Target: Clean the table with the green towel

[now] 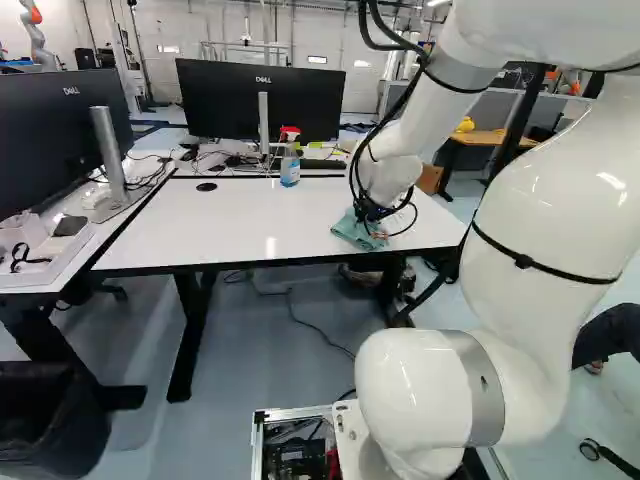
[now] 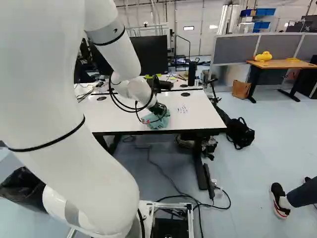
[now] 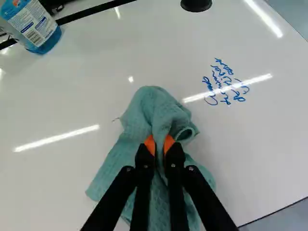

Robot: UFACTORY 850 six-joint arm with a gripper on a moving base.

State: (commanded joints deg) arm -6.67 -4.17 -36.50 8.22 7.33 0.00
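In the right base view my gripper (image 2: pixel 159 109) reaches down to the white table (image 2: pixel 198 111) near its front edge, on the green towel (image 2: pixel 157 121). The wrist view shows the gripper (image 3: pixel 160 144) shut on a fold of the towel (image 3: pixel 156 107), cloth pinched between both orange pads. The rest of the towel lies crumpled on the tabletop, ahead of and under the fingers. Blue handwriting (image 3: pixel 224 83) marks the table ahead of the gripper and to one side, apart from the towel. In the left base view the towel (image 1: pixel 360 231) sits below the wrist.
A spray bottle (image 1: pixel 290 165) stands toward the table's back, before a monitor (image 1: pixel 225 100). A black round cap (image 3: pixel 196 4) is set in the tabletop beyond the writing. A second desk with a monitor (image 1: pixel 50 135) adjoins at the left of the left base view.
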